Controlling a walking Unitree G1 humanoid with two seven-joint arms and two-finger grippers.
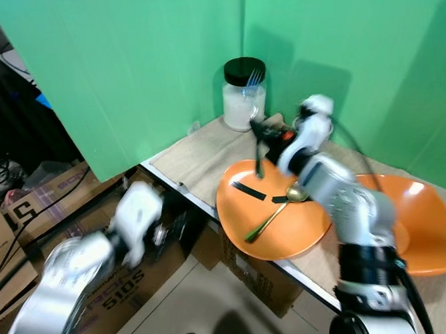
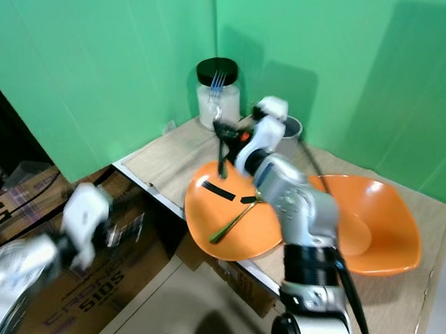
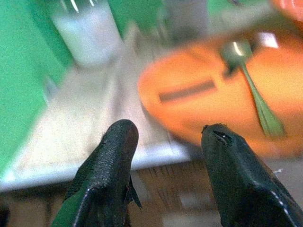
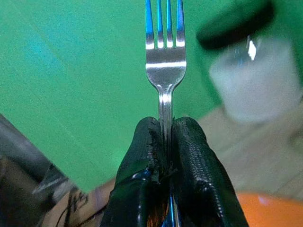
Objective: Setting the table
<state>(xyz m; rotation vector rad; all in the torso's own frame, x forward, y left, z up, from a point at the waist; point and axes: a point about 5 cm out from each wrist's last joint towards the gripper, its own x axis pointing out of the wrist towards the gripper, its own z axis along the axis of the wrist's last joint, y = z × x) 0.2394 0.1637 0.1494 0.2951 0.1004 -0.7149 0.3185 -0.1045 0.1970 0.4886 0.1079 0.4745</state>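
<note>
My right gripper point(image 4: 163, 156) pinches the fork point(image 4: 164, 66) tight, tines up, above the orange plate point(image 1: 298, 223) so it won't slip, while my left gripper point(image 3: 165, 156) waits open and empty.

A shiny steel four-tined fork point(image 4: 164, 71) stands upright, tines up, pinched by its handle above the counter. A round orange plate point(image 1: 283, 223) overhangs the counter edge, carrying a gold-toned metal spoon point(image 1: 272, 215) lying diagonally. A deeper orange bowl point(image 2: 379, 224) sits beside it.
</note>
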